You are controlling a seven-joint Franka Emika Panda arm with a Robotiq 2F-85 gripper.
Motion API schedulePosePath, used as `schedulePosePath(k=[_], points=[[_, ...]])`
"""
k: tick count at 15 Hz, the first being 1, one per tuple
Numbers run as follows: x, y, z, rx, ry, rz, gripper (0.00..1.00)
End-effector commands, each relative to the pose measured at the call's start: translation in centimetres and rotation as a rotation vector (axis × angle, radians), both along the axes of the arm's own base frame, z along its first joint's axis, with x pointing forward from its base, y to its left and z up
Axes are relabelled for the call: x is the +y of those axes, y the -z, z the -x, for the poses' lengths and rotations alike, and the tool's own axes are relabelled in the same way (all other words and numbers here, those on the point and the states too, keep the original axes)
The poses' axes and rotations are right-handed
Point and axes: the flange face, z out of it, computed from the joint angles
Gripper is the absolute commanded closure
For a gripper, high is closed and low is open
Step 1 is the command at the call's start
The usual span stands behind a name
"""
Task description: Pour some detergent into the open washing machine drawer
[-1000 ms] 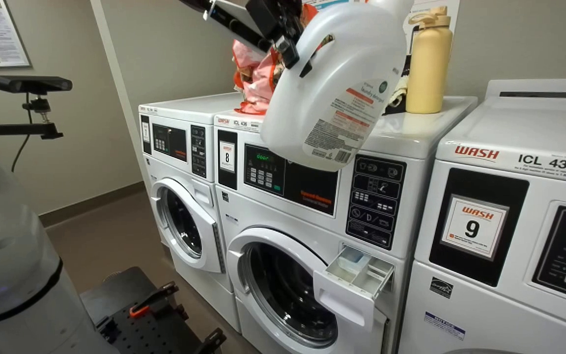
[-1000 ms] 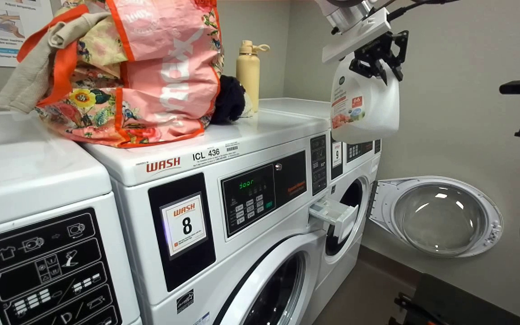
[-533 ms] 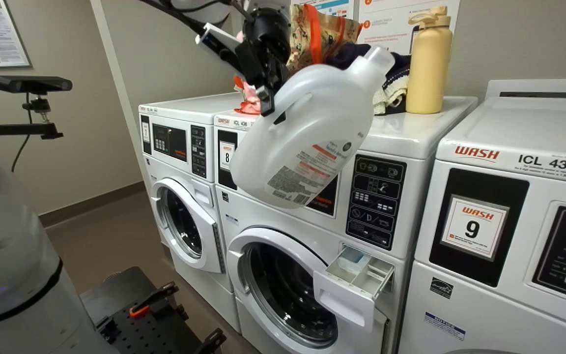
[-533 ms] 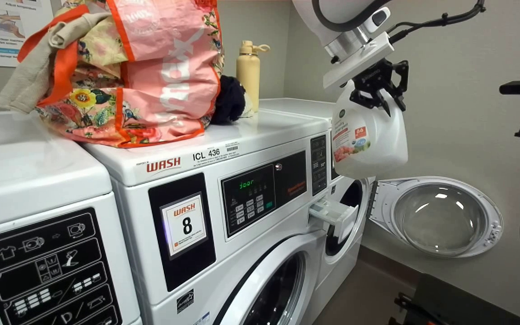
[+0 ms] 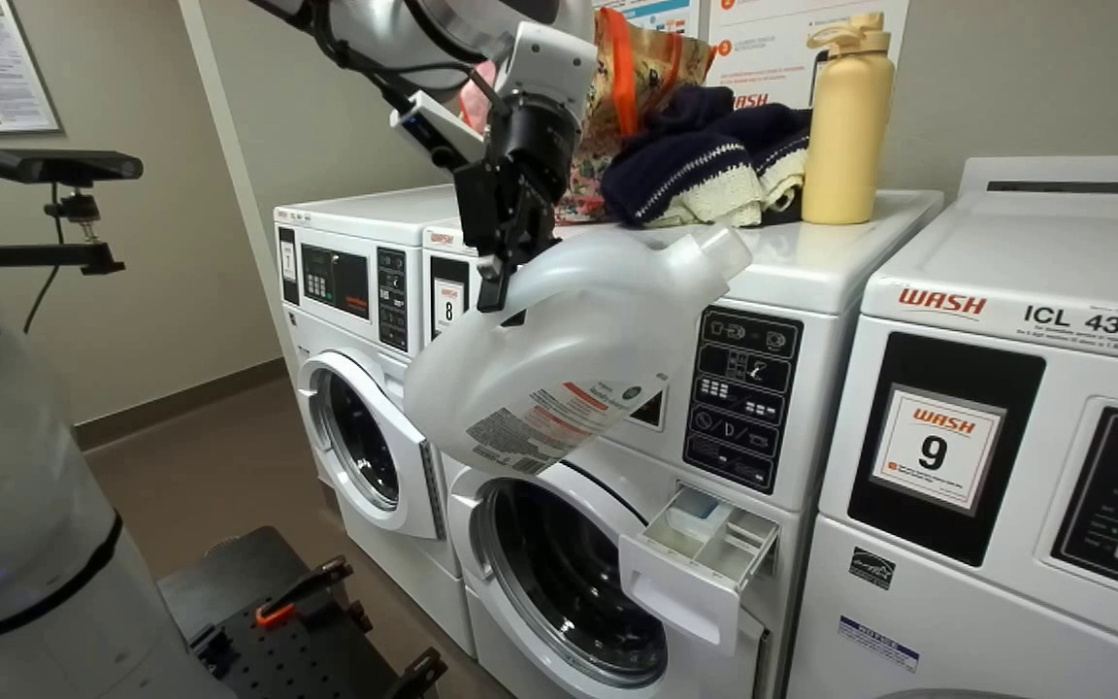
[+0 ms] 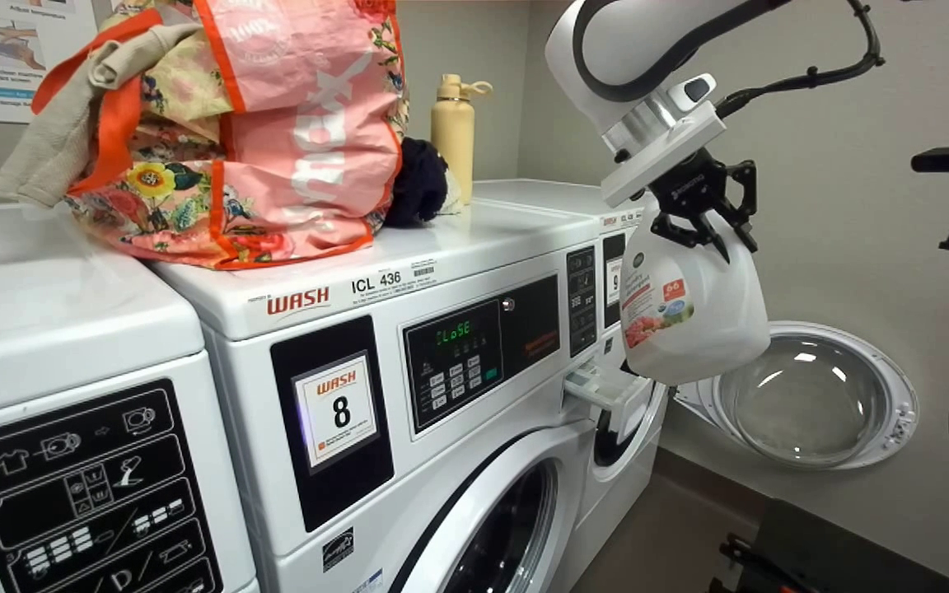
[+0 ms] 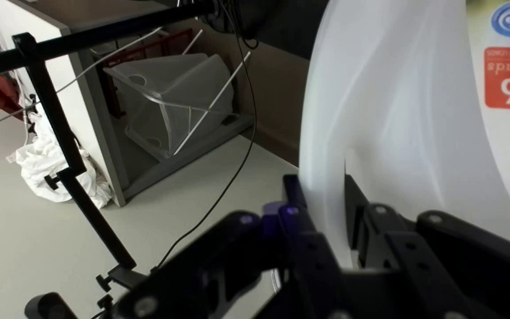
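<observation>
The pincer (image 7: pixel 326 195) grips the handle of the detergent jug (image 5: pixel 569 359), a finger on either side of it in the wrist view. The jug hangs tilted below the pincer; an exterior view alone shows its neck (image 5: pixel 714 257), to the right of the pincer. In an exterior view the washing machine drawer (image 5: pixel 680 590) juts out below and to the right of the pincer, apart from the jug. A wide-open round glass door (image 6: pixel 804 403), lower than the pincer, shows only in an exterior view; a translucent bin (image 7: pixel 184 88), left of the pincer, only in the wrist view.

The front label (image 6: pixel 656 309) bears a red patch with "66"; the wrist view, lettering upside down, adds "loads" and a blue oval. Print on the back label (image 5: pixel 544 427) is mostly too small to read. Left of the pincer in an exterior view, a washer (image 6: pixel 441 449) reads "WASH", "ICL 436" and "8", its green display (image 6: pixel 453 333) "CLoSE". Right of the pincer in an exterior view, another washer (image 5: pixel 1025 573) reads "WASH", "ICL 438" and "9".
</observation>
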Motion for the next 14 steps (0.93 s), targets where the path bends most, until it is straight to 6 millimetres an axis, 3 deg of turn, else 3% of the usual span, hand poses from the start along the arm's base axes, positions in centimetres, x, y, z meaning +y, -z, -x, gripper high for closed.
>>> schedulePosePath(k=[1, 8, 14], points=[[-1.3, 0.4, -0.4, 0.020, 0.004, -0.101, 0.94], [-2.7, 4.2, -2.3, 0.138, 0.021, -0.262, 0.94], [-3.7, 6.1, -4.0, 0.200, 0.048, -0.365, 0.94]])
